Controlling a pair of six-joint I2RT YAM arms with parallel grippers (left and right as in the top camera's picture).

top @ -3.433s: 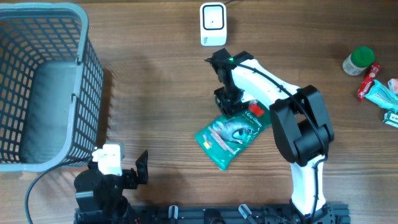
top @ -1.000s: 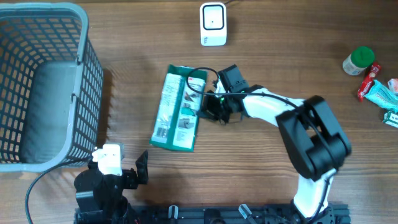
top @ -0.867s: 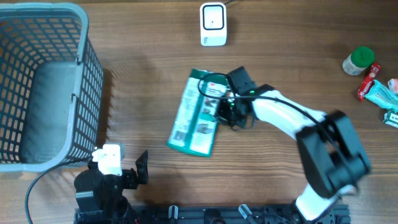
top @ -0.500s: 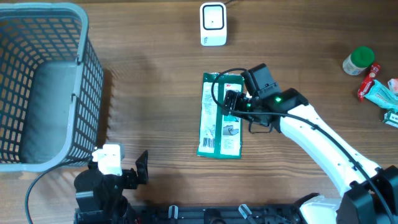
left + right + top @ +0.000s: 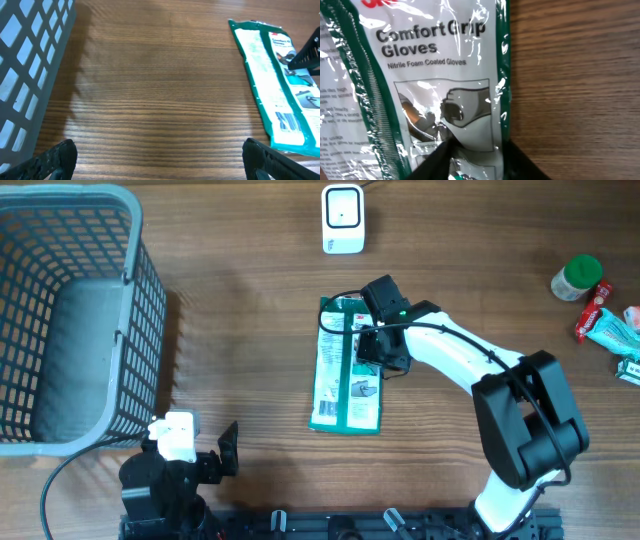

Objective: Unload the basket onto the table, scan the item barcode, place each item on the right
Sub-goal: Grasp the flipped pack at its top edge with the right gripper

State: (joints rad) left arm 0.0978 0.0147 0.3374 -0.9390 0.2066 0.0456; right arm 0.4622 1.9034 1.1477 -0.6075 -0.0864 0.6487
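Right gripper (image 5: 376, 350): low over the upper right part of the pack. In the right wrist view its two dark fingers (image 5: 439, 159) stand partly apart, with the pack's right-hand edge running between them. I cannot tell whether they pinch the film or only rest on it.
Glove pack (image 5: 346, 366): a long green and white pack lying flat on the wooden table (image 5: 250, 340), directly under the right gripper. Its printed face is up and reads "Comfort Grip Gloves".
Barcode (image 5: 286, 121): on the upward face, near the end of the pack farthest from the right gripper's fingers. It shows in the left wrist view.
Scanner (image 5: 342, 218): a small white unit on the far side of the right gripper, well apart from it and from the pack.
Left gripper (image 5: 160, 162): jaws spread wide with nothing between them, above bare table. The pack lies ahead of it and to its right, well apart.
Basket (image 5: 130, 330): grey mesh, ahead of the left gripper on its left side.
Other goods: a green-capped bottle (image 5: 578, 277), a red tube (image 5: 592, 311) and a teal packet (image 5: 612, 332) sit far to the right of the right gripper.
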